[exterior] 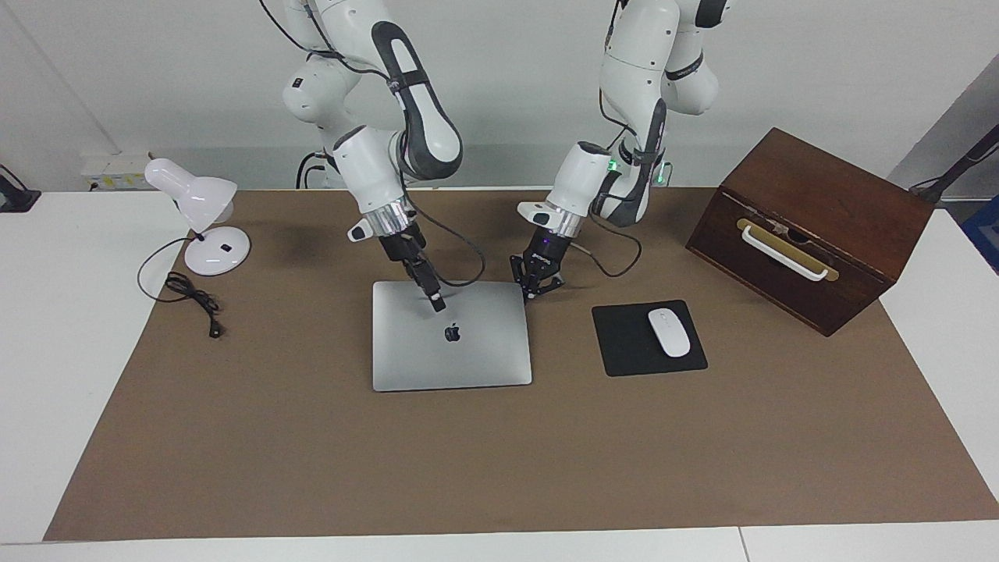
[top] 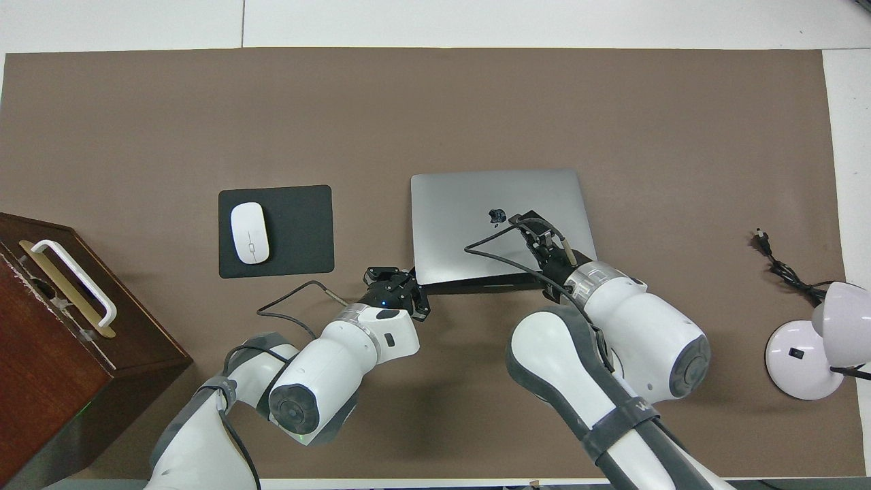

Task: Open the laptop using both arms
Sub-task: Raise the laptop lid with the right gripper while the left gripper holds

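Note:
The silver-grey laptop (exterior: 468, 355) (top: 463, 204) lies on the brown mat with its lid slightly raised on the robots' side, apple logo up. My right gripper (exterior: 438, 305) (top: 529, 224) is open, and its tip rests on the lid just on the robots' side of the logo. My left gripper (exterior: 532, 292) (top: 401, 275) is shut with its links splayed. Its tips are at the laptop's corner nearest the robots, toward the left arm's end, and grip nothing.
A white mouse (exterior: 669, 332) lies on a black mouse pad (exterior: 624, 351) beside the laptop toward the left arm's end. A brown wooden box (exterior: 819, 218) with a white handle stands at that end. A white desk lamp (exterior: 204, 211) and its cable (exterior: 191, 297) are at the right arm's end.

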